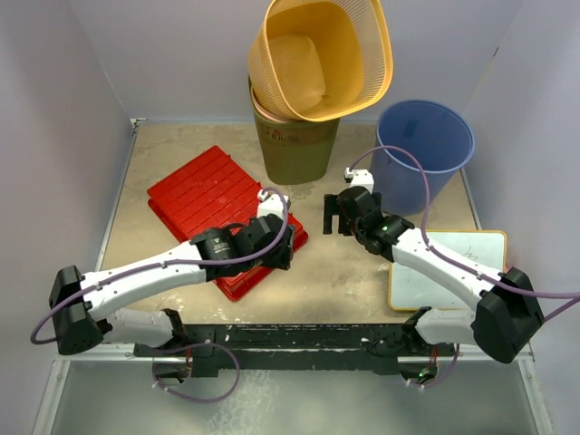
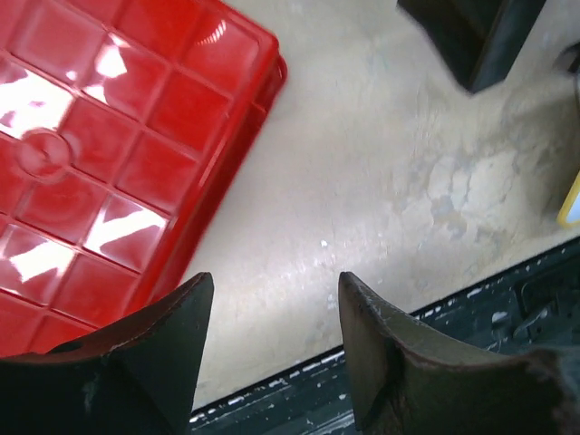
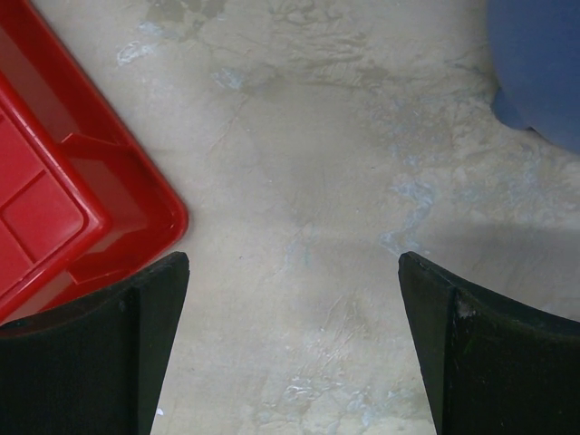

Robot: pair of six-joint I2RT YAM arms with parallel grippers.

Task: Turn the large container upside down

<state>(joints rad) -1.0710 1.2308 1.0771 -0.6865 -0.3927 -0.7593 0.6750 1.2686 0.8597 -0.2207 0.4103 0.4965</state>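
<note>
The large red container (image 1: 210, 201) lies flat on the table at left centre, its ribbed grid face up. It also shows in the left wrist view (image 2: 100, 172), and its corner shows in the right wrist view (image 3: 63, 208). My left gripper (image 1: 282, 252) hangs over the container's near right corner, open and empty (image 2: 276, 299), touching nothing. My right gripper (image 1: 332, 215) is open and empty over bare table (image 3: 290, 272), just right of the container.
A blue bucket (image 1: 426, 149) stands at back right, also in the right wrist view (image 3: 539, 63). An olive bin (image 1: 294, 149) at the back holds a tilted yellow basket (image 1: 317, 59). A white board (image 1: 449, 267) lies at near right. Walls close in both sides.
</note>
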